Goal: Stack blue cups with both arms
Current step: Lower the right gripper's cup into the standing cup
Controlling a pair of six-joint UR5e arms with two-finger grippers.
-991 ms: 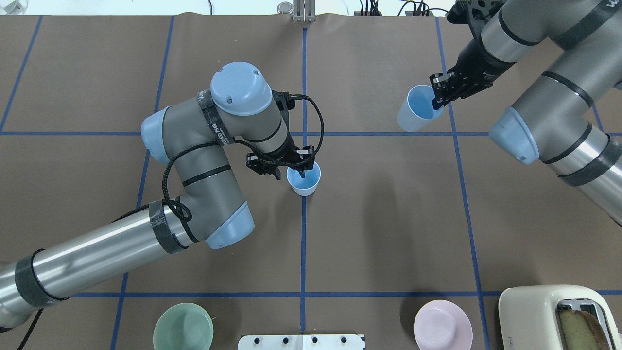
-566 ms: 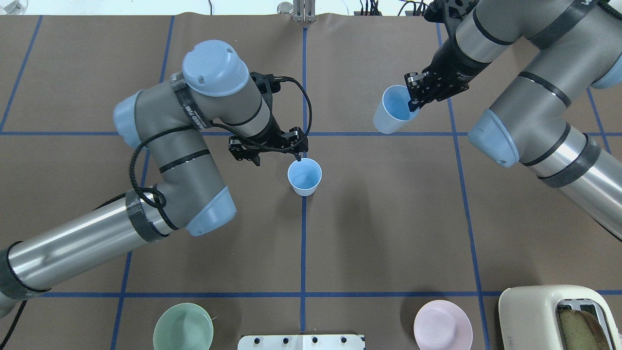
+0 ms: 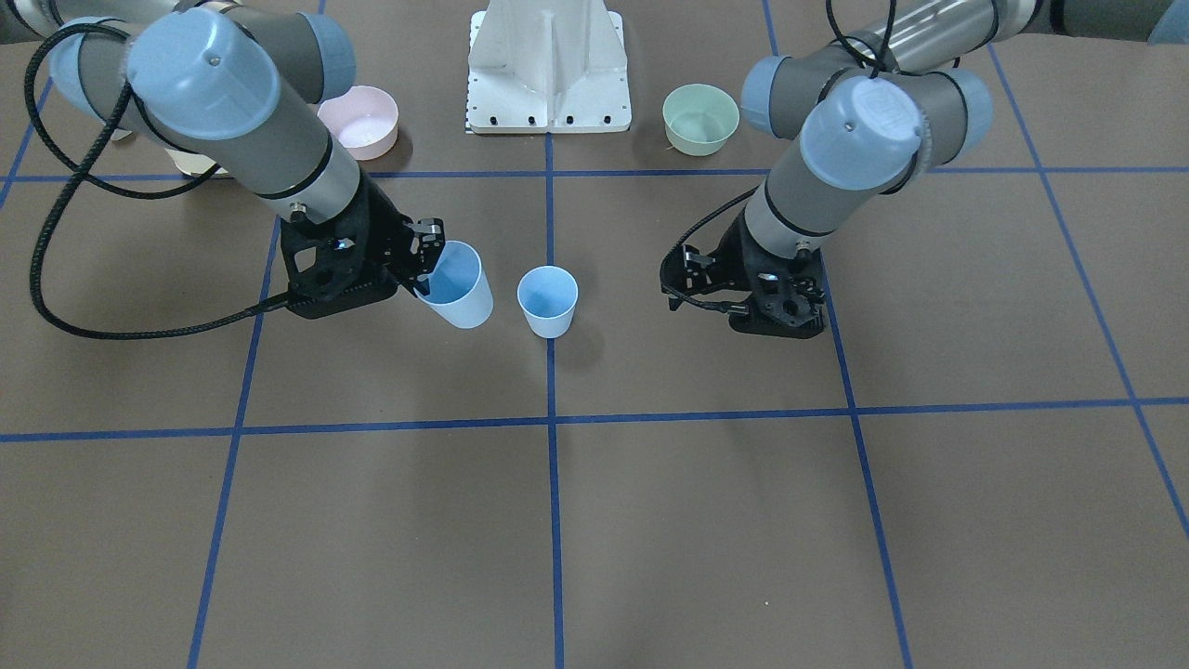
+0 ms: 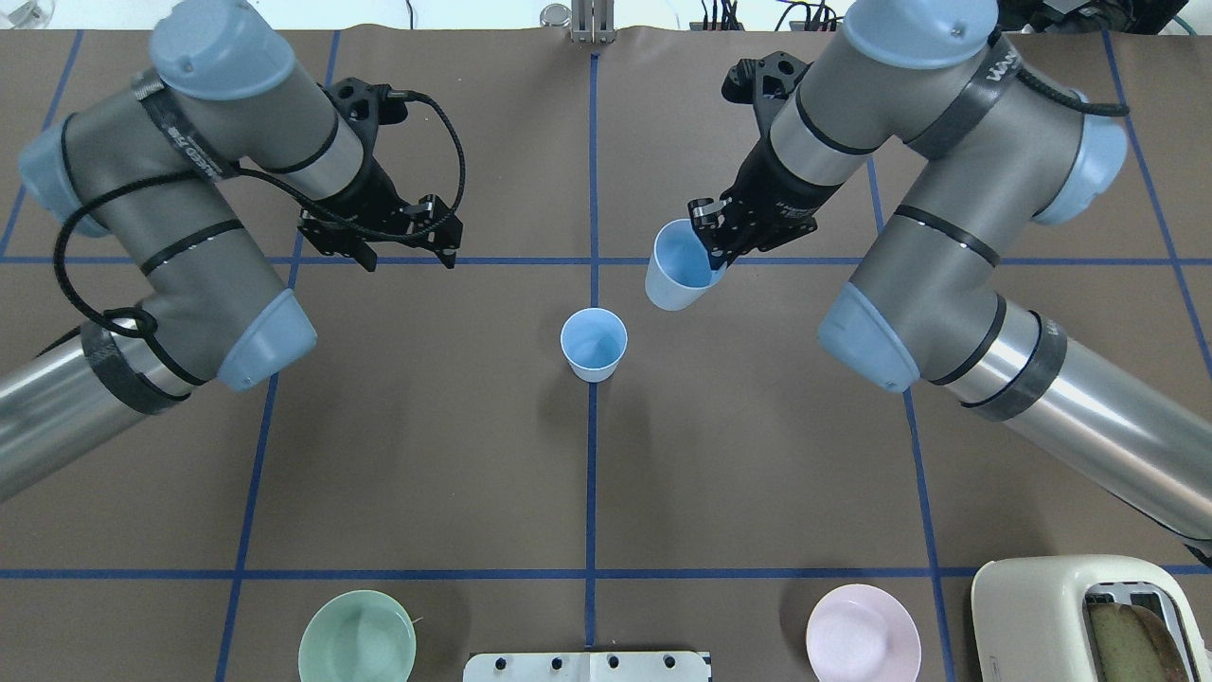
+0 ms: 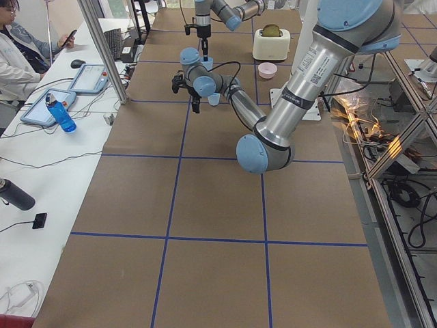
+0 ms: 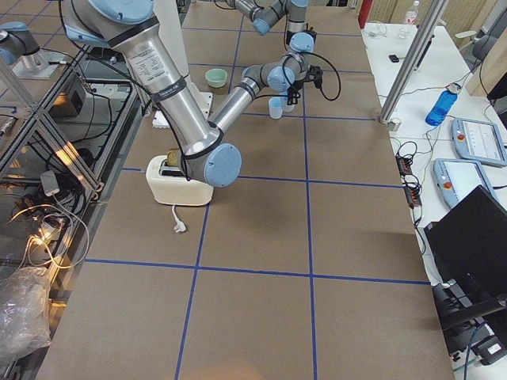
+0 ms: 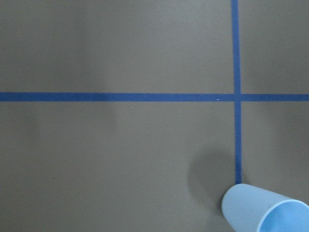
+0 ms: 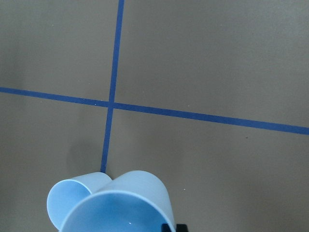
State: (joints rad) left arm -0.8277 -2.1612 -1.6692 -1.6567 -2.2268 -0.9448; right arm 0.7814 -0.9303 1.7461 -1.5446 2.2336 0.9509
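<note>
One blue cup [image 4: 594,344] stands upright on the centre blue line; it also shows in the front view [image 3: 548,299]. My right gripper [image 4: 715,242] is shut on the rim of the second blue cup [image 4: 674,273], one finger inside, and holds it tilted above the table, a little to the right of and beyond the standing cup. In the right wrist view the held cup [image 8: 120,205] overlaps the standing cup [image 8: 72,195]. My left gripper [image 4: 407,256] is open and empty, well to the left of the standing cup. The left wrist view shows a cup [image 7: 263,210] at its lower right corner.
A green bowl [image 4: 357,637] and a pink bowl [image 4: 862,633] sit at the near edge, on either side of the white pedestal [image 4: 587,666]. A cream toaster [image 4: 1070,616] holding a slice of bread stands at the near right corner.
My left gripper has let go of the standing cup and drawn away to the left and back. My right gripper has carried its cup leftwards, close to the standing cup.
</note>
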